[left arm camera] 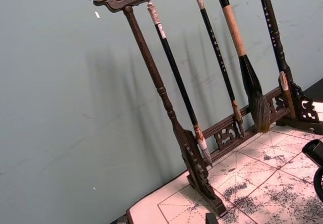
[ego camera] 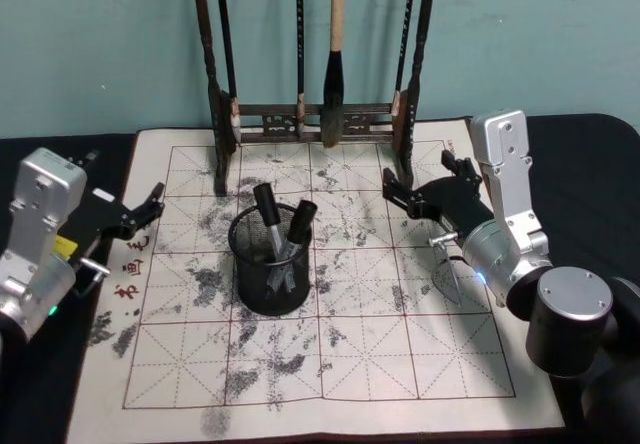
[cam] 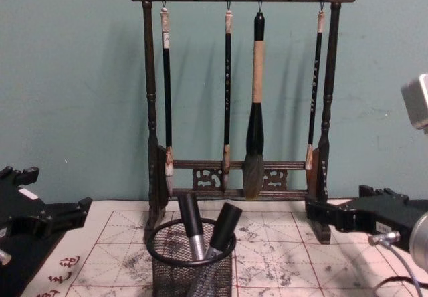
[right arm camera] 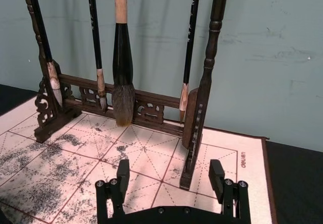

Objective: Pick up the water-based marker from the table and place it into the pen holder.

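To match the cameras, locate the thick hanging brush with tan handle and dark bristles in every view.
Head view: thick brush top centre, third from left.
Left wrist view: brush third from the near post.
Right wrist view: brush second from the near post.
Chest view: brush just right of centre.
Shared landmark: the dark wooden brush rack.

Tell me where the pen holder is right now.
The pen holder stands on the ink-stained practice mat, left of centre in the head view, just in front of the brush rack, with two markers leaning inside it.

Black table (ego camera: 590, 164) w/ gridded calligraphy mat (ego camera: 400, 354) on top.
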